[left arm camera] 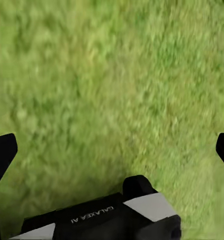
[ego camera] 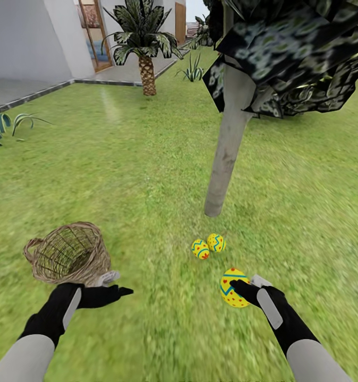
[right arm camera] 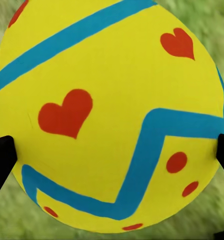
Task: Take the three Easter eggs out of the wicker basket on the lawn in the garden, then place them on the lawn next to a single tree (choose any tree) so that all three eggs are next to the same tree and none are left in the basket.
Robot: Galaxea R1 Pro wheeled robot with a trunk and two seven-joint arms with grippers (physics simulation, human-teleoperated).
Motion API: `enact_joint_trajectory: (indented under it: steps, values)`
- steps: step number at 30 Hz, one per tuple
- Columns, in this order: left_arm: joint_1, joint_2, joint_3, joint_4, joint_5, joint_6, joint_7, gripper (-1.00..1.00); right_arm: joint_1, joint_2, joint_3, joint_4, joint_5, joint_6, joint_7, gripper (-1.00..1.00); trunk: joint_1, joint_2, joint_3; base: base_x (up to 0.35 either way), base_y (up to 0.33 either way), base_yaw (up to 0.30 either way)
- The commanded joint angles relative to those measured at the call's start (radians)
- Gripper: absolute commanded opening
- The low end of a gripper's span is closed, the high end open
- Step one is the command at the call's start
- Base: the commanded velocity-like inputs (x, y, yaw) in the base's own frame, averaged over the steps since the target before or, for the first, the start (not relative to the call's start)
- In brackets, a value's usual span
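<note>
Between right pincer (ego camera: 241,291) fingertips, clamped egg (ego camera: 232,287) (tree (ego camera: 226,154) near), left pincer (ego camera: 115,284) wide.

Setting: outdoor yard, even daylight. White house wall (ego camera: 25,42) at far left with a wood-framed glass door (ego camera: 92,34). Grey paved terrace (ego camera: 128,69) with dark edging. Short palm (ego camera: 143,40) at its border. Spiky plants (ego camera: 192,71) beyond.
</note>
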Motion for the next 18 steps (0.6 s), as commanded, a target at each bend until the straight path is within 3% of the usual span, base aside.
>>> enact_joint_trajectory:
  steps: [1, 3, 6, 9, 12, 18]
  values:
    - [-0.001, 0.006, -0.004, -0.001, 0.001, 0.018, -0.081, 1.00, 0.000, 0.000, 0.001, -0.002, -0.010, 0.004, -0.008, -1.00, 0.000, 0.000, -0.002, 0.000, 0.000, 0.000]
    - [-0.005, 0.021, -0.034, -0.001, -0.001, 0.035, -0.211, 1.00, 0.000, -0.001, 0.000, -0.002, -0.010, 0.003, -0.008, -1.00, 0.000, 0.000, -0.006, 0.000, 0.000, 0.000]
    - [-0.005, 0.058, -0.067, -0.001, -0.001, 0.032, -0.297, 1.00, 0.000, -0.003, -0.006, -0.002, -0.011, 0.002, -0.008, -1.00, 0.000, 0.000, -0.010, 0.000, 0.000, 0.000]
    - [-0.005, 0.064, -0.082, -0.001, -0.001, 0.030, -0.318, 1.00, 0.001, -0.003, -0.011, -0.002, -0.013, -0.026, -0.008, -1.00, 0.000, 0.000, -0.015, 0.000, 0.000, 0.000]
    - [-0.005, 0.064, -0.123, -0.001, -0.002, 0.030, -0.321, 1.00, 0.001, -0.002, -0.010, -0.001, -0.014, -0.061, -0.008, -1.00, 0.000, 0.000, -0.020, 0.000, 0.000, 0.000]
    - [-0.005, 0.056, -0.134, 0.000, -0.005, 0.030, -0.307, 1.00, 0.001, -0.001, -0.010, 0.000, -0.014, -0.070, -0.008, -1.00, 0.000, 0.000, -0.030, 0.060, -0.048, 0.000]
